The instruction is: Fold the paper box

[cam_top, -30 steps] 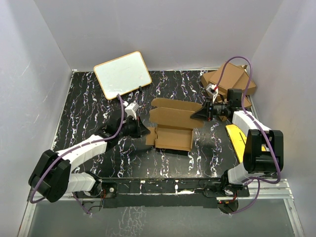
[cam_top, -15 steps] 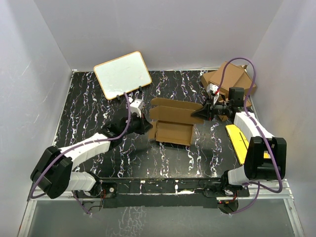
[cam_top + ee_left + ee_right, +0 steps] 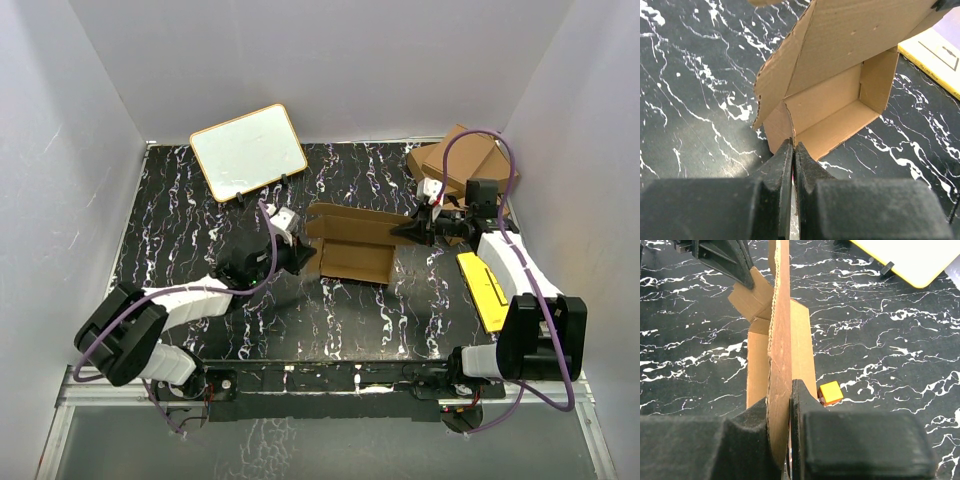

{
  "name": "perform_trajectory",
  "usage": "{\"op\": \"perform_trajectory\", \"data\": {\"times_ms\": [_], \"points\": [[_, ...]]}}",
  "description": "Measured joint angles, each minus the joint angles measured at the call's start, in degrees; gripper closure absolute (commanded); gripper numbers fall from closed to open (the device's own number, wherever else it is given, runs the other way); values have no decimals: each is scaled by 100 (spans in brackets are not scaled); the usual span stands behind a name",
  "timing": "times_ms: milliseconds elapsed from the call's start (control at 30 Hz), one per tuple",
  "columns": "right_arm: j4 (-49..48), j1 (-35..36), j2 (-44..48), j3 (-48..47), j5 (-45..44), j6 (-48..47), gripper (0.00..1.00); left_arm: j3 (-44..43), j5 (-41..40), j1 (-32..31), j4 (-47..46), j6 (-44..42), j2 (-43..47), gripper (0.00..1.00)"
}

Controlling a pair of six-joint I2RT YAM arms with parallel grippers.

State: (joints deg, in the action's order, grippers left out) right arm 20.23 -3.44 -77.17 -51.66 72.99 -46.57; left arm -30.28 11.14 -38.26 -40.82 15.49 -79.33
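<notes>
The paper box, matte brown corrugated cardboard, sits half-formed on the veined black table, right of the white board. The left gripper, jaws together, touches its board-side corner; the right gripper clamps the serrated upright flap opposite the board.

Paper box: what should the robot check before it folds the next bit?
1. Right gripper clamped on the lid of the paper box: ok.
2. Left gripper shut, tips at the box's near corner: ok. Whether it pinches cardboard: cannot tell.
3. Inside of the box empty: ok.
4. Lid folded down: not ok, it stands open.
5. Small orange block beside the box's base, out of the fold's way: cannot tell.
</notes>
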Motion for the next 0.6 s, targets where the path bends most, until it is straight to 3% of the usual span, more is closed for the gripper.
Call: {"op": "perform_trajectory", "data": {"times_ms": [367, 600], "points": [[669, -155, 199, 2, -83, -1025, 90, 433, -492, -485, -2037, -861, -863, 100], [1878, -356, 299, 33, 120, -2494, 84, 697, -651, -824, -2839, -1329, -1075, 100]]}}
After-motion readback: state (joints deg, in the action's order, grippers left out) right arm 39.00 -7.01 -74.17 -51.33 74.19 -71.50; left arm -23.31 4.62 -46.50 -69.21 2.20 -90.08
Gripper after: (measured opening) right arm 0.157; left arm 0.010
